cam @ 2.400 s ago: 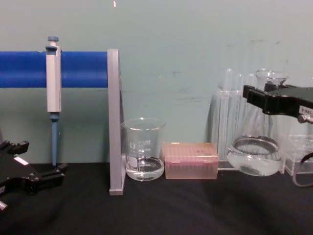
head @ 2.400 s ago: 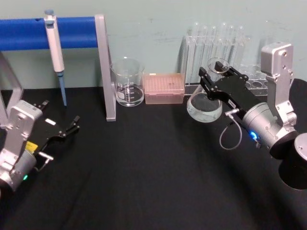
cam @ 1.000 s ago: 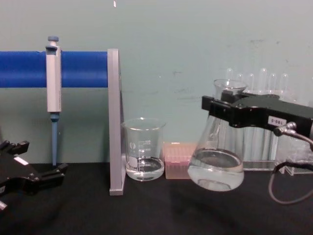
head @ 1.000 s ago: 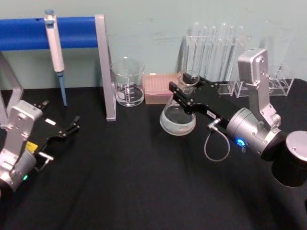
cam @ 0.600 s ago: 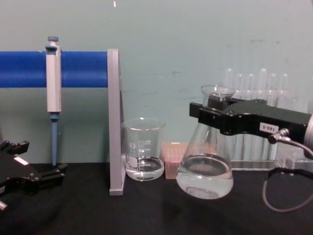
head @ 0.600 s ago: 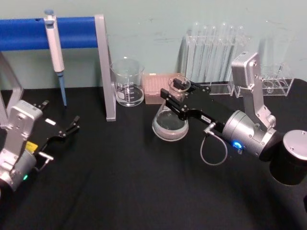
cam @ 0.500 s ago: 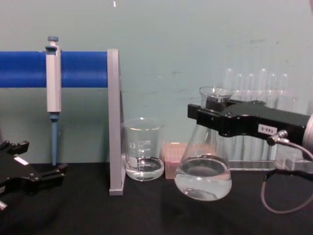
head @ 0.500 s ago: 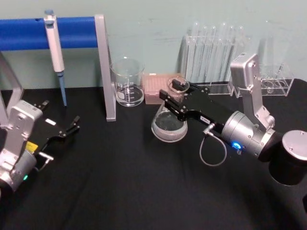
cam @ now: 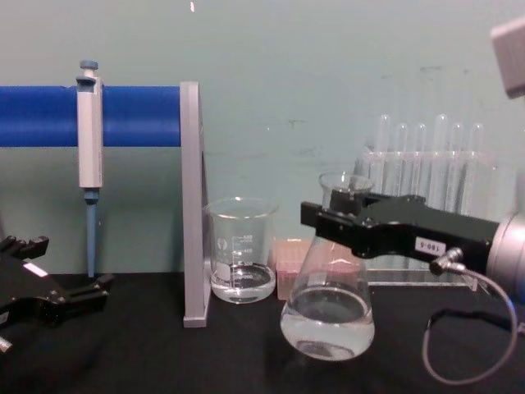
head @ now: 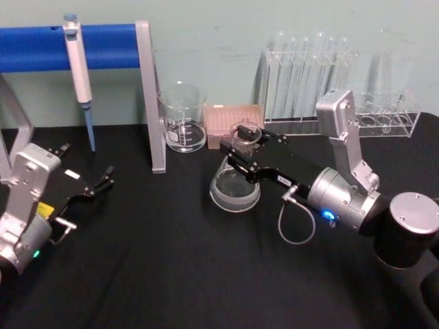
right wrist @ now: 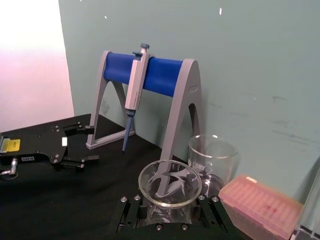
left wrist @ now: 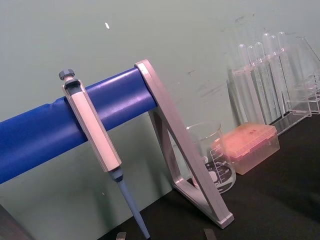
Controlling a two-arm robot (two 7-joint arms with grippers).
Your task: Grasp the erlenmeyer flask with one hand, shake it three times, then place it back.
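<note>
erlenmeyer flask [head: 234, 192], clamped at the neck by the right hand [head: 241, 151], has been carried left from the test-tube rack [head: 299, 120] and lowered close to the tabletop [head: 171, 264] mid-scene, so set-down is judged imminent; left hand [head: 103, 179] is parked, jaws apart.

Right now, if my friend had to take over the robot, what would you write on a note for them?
Right gripper: shut on the flask, clamped at its neck.
Left gripper: open, parked at the left of the table, holding nothing.
Flask: some clear liquid inside, in front of the pink box, base low near the table; I cannot tell if it touches.
Done: flask grasped. Shakes cannot be counted from this moment.
Left: finish any shakes, set the flask down upright, open the right gripper.
</note>
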